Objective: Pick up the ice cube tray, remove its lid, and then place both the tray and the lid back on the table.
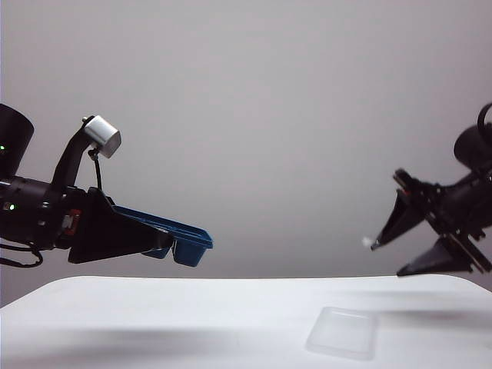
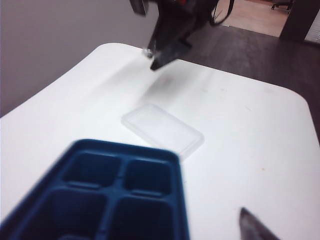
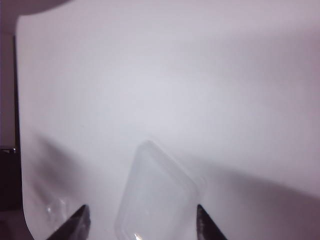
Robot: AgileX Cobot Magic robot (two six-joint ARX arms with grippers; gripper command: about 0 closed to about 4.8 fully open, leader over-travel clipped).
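Pincers partly open and empty, the right gripper (image 1: 388, 259) hangs above the near right of the table (image 1: 154, 307), its two fingertips framing the lid (image 1: 342, 332) that lies flat on the white top just below, untouched and on its own. That placing suggests the cover's part of the job is done: it is off the tray and down. Across the table, the left gripper (image 1: 157, 238) holds out the ice cube tray (image 1: 192, 242) well clear of the surface, the dark blue box tilted with its free end dipping toward the tabletop, open compartments facing up and empty. Seen from that wrist, one fingertip (image 2: 252, 227) stands apart from the tray's side, so the left pincer is not clamped on the tray but merely cradling it. The low, sloping carry looks like the approach for setting the tray down, the one step not yet finished. Behind both arms rises a bare grey wall (image 1: 269, 115).
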